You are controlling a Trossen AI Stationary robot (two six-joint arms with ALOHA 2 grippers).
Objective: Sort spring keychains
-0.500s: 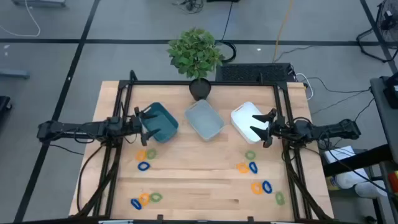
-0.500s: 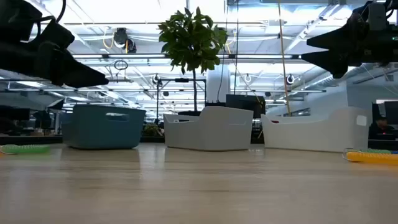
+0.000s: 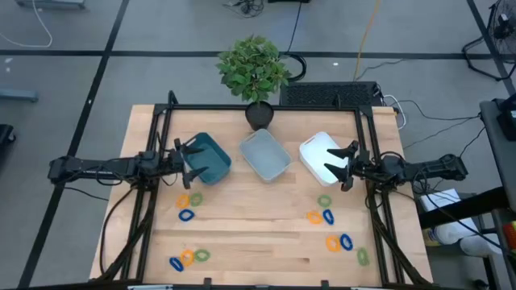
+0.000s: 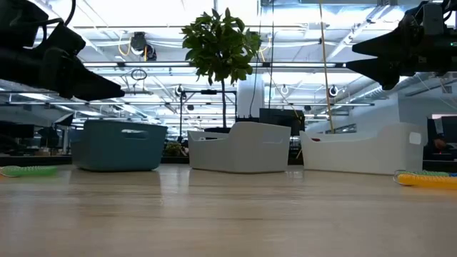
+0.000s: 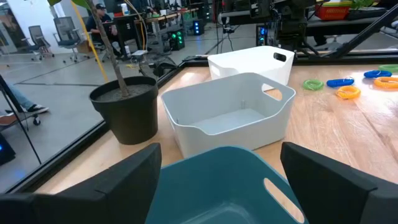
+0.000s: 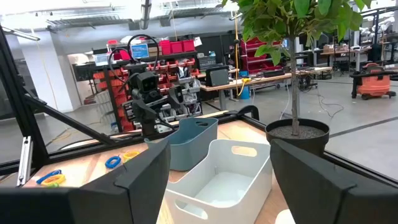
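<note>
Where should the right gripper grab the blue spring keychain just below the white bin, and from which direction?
Come straight down from above. The blue keychain lies flat on the table, so probably pinch across one side of its coil, one finger inside the ring and one outside. An orange keychain sits close on one side, so take the side away from it. The right gripper, open, hovers over the white bin.

Two slim black jointed arms, blunt matte-black fingers (image 5: 121,180)

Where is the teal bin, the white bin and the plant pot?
teal bin (image 3: 211,158): high view, on its inside floor.
white bin (image 3: 320,153): high view, on its inside floor.
plant pot (image 5: 124,109): left wrist view, on its dark outer wall.
</note>
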